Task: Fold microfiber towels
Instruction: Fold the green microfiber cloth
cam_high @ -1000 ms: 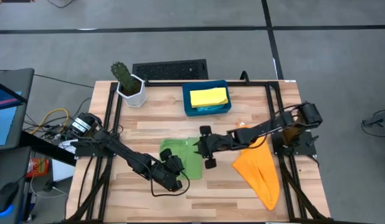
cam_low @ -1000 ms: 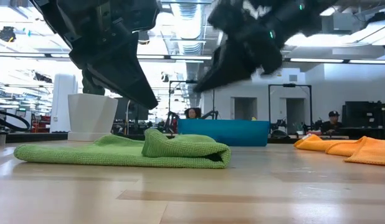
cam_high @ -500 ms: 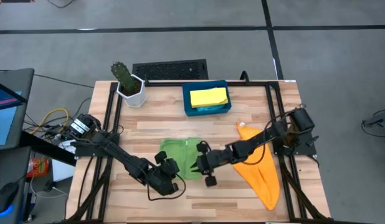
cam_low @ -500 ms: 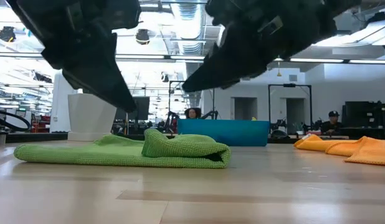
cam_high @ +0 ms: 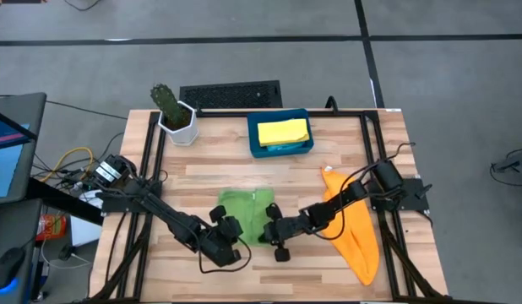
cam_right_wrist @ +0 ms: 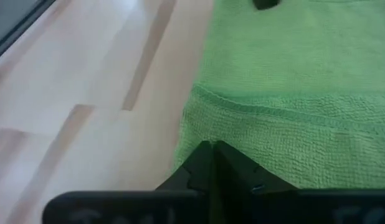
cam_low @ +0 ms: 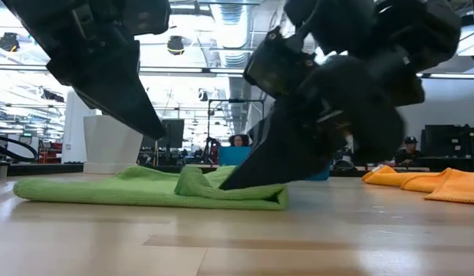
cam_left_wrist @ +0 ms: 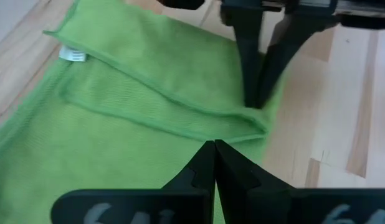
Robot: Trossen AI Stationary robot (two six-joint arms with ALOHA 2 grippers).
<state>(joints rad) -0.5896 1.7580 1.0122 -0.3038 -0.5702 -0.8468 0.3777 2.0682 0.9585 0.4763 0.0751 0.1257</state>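
High view: a yellow towel (cam_high: 283, 132) is seen folded inside the blue tray (cam_high: 254, 145) at about twelve o'clock on the table (cam_high: 202, 173), so that one can be judged done; whether another cloth lies under it cannot be told. The green towel (cam_high: 247, 209) lies near the table's middle, partly folded, one flap doubled over along its edge. The orange towel (cam_high: 352, 232) is spread loosely at about four o'clock and is judged untouched.

The right gripper (cam_low: 241, 180) is set down at the green towel's four-o'clock edge, its jaws drawn nearly together on the doubled fold, as the low and left wrist views show. The left gripper (cam_high: 228, 248) is clenched with nothing in it, hovering just off the towel's seven-o'clock corner.

Open wood is left at six o'clock below the green towel and between it and the tray. The orange towel lies close on the right arm's side, and the potted cactus (cam_high: 171, 108) stands well clear at ten o'clock.
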